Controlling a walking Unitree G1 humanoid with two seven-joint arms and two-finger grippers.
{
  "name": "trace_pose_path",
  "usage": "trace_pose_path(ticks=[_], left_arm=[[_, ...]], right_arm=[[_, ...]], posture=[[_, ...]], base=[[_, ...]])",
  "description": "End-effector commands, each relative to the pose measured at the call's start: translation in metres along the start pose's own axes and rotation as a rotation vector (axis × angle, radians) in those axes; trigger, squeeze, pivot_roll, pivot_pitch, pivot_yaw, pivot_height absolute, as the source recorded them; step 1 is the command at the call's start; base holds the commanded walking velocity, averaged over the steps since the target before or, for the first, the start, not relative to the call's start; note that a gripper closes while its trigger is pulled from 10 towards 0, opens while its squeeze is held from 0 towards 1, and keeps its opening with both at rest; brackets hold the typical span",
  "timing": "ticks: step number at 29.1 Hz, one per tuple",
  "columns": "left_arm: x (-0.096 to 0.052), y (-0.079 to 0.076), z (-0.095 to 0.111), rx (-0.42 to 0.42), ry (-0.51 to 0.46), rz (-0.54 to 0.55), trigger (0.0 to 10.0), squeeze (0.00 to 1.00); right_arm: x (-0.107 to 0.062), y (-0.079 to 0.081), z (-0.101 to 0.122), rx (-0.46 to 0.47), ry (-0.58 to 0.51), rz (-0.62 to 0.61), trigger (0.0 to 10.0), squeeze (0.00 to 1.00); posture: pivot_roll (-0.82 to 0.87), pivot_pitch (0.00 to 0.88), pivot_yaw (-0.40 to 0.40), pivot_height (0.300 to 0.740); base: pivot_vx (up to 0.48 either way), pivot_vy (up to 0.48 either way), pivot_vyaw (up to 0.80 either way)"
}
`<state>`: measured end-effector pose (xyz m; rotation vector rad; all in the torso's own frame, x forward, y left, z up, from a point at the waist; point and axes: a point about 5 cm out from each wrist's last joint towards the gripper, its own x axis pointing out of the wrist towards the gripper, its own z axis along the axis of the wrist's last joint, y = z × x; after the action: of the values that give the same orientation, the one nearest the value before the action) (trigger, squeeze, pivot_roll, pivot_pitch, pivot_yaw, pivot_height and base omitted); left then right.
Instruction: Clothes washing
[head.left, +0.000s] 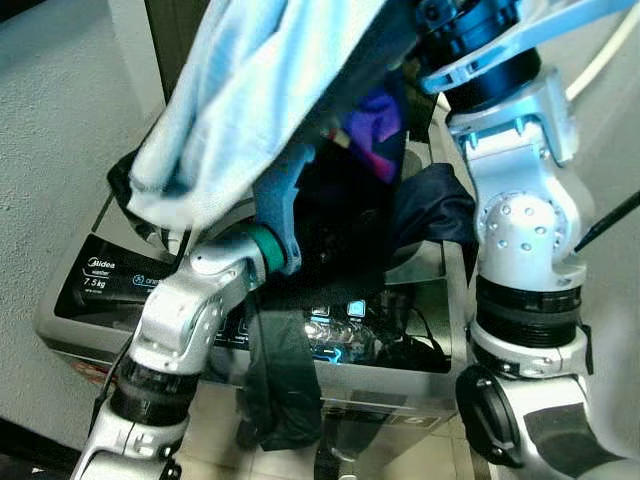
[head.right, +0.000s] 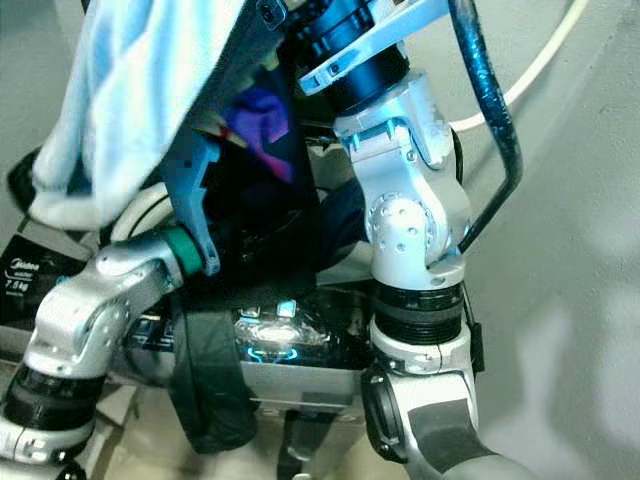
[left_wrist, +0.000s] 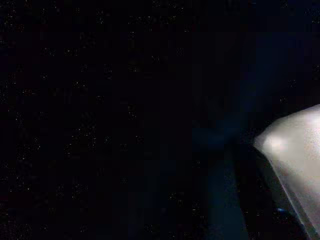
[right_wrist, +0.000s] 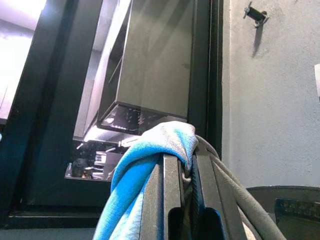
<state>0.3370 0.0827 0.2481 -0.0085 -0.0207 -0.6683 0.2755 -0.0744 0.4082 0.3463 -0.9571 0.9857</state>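
Light-blue cloth (right_wrist: 150, 170) looped over the right hand (right_wrist: 186, 200), pinched between its black fingers (right_wrist: 170, 195) beside a grey strap (right_wrist: 235, 200) — arm raised high, elbow bent, forearm lifted past the head camera. Same blue garment (head.left: 240, 100) draped down over the Midea top-load washing machine (head.left: 100, 280). Left arm bent at the elbow, forearm reaching into dark clothes (head.left: 340, 210) heaped in the machine's opening — left hand buried there, grip impossible to tell. Dark green garment (head.left: 285, 380) hanging over the front panel.
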Motion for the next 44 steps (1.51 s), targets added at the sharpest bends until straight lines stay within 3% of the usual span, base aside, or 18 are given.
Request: trace_pose_path(ticks=[1, 3, 5, 7, 10, 11, 13, 14, 15, 16, 18, 19, 22, 26, 27, 35, 42, 44], left_arm=[[-0.002, 0.032, 0.000, -0.008, 0.026, 0.214, 10.0, 0.00], [-0.005, 0.047, 0.005, 0.009, 0.011, 0.310, 10.0, 0.00], [-0.025, 0.088, 0.042, 0.293, -0.134, 0.564, 10.0, 0.00], [-0.049, 0.118, 0.070, 0.420, -0.213, 0.739, 10.0, 0.00], [-0.051, 0.125, 0.064, 0.337, -0.146, 0.688, 10.0, 0.00], [-0.047, 0.113, 0.048, 0.249, -0.058, 0.513, 10.0, 0.00], [-0.039, 0.065, 0.020, 0.144, 0.027, 0.146, 10.0, 0.00], [-0.039, 0.065, 0.020, 0.144, 0.027, 0.146, 10.0, 0.00], [-0.039, 0.027, 0.010, 0.132, 0.013, -0.047, 10.0, 0.00], [-0.039, 0.027, 0.010, 0.132, 0.013, -0.047, 10.0, 0.00], [-0.044, -0.015, 0.006, 0.132, -0.035, -0.228, 10.0, 0.00], [-0.044, -0.015, 0.006, 0.132, -0.035, -0.228, 10.0, 0.00], [-0.046, -0.049, -0.005, 0.120, -0.071, -0.266, 10.0, 0.00], [-0.044, -0.055, -0.011, 0.136, -0.097, -0.223, 10.0, 0.00], [-0.046, -0.058, -0.008, 0.132, -0.109, -0.221, 10.0, 0.00], [-0.055, -0.055, 0.001, 0.236, -0.171, -0.086, 10.0, 0.00], [-0.081, -0.051, 0.002, 0.318, -0.135, -0.057, 10.0, 0.00], [-0.101, -0.049, -0.004, 0.321, -0.060, -0.111, 10.0, 0.00]], right_arm=[[0.003, 0.002, 0.012, 0.014, -0.041, 0.025, 10.0, 0.00], [0.002, 0.002, 0.013, 0.026, -0.038, 0.029, 10.0, 0.00], [-0.002, 0.000, 0.004, -0.020, 0.036, 0.004, 10.0, 0.00], [-0.010, -0.007, -0.028, -0.192, 0.243, -0.082, 10.0, 0.00], [-0.015, -0.010, -0.047, -0.281, 0.354, -0.107, 10.0, 0.00], [-0.022, -0.012, -0.071, -0.347, 0.468, -0.133, 10.0, 0.00], [-0.034, -0.017, -0.112, -0.370, 0.614, -0.194, 10.0, 0.00], [-0.034, -0.017, -0.112, -0.370, 0.614, -0.194, 10.0, 0.00], [-0.039, -0.015, -0.131, -0.350, 0.679, -0.215, 10.0, 0.00], [-0.039, -0.015, -0.131, -0.350, 0.679, -0.215, 10.0, 0.00], [-0.041, -0.010, -0.149, -0.338, 0.743, -0.223, 10.0, 0.00], [-0.041, -0.010, -0.149, -0.338, 0.743, -0.223, 10.0, 0.00], [-0.045, -0.003, -0.163, -0.333, 0.792, -0.201, 10.0, 0.00], [-0.045, -0.001, -0.165, -0.331, 0.794, -0.178, 10.0, 0.00], [-0.044, -0.001, -0.166, -0.335, 0.789, -0.171, 10.0, 1.00], [-0.044, -0.009, -0.152, -0.253, 0.704, -0.164, 10.0, 1.00], [-0.071, -0.009, -0.137, -0.171, 0.705, -0.094, 10.0, 1.00], [-0.079, -0.007, -0.133, -0.193, 0.729, -0.036, 10.0, 1.00]], posture=[[0.05, 0.014, 0.013, 0.740], [0.05, 0.014, 0.013, 0.740], [0.05, 0.018, 0.011, 0.740], [0.05, 0.021, 0.011, 0.740], [0.05, 0.022, 0.012, 0.740], [0.06, 0.024, 0.011, 0.740], [0.06, 0.028, 0.010, 0.740], [0.06, 0.028, 0.010, 0.740], [0.06, 0.033, 0.006, 0.740], [0.06, 0.033, 0.006, 0.740], [0.06, 0.036, 0.003, 0.740], [0.06, 0.036, 0.003, 0.740], [0.07, 0.049, -0.007, 0.740], [0.07, 0.052, -0.011, 0.740], [0.07, 0.054, -0.013, 0.740], [0.07, 0.058, -0.015, 0.740], [0.08, 0.060, -0.011, 0.740], [0.08, 0.062, -0.009, 0.740]], base=[[0.000, 0.000, 0.00], [0.000, 0.000, 0.00], [0.000, 0.000, 0.00], [0.000, 0.000, 0.00], [0.000, 0.000, 0.00], [0.000, 0.000, 0.00], [0.000, 0.000, 0.00], [0.000, 0.000, 0.00], [0.000, 0.000, 0.00], [0.000, 0.000, 0.00], [0.000, 0.000, 0.00], [0.000, 0.000, 0.00], [0.000, 0.000, 0.00], [0.000, 0.000, 0.00], [0.000, 0.000, 0.00], [0.000, 0.000, 0.00], [0.000, 0.000, 0.00], [0.000, 0.000, 0.00]])
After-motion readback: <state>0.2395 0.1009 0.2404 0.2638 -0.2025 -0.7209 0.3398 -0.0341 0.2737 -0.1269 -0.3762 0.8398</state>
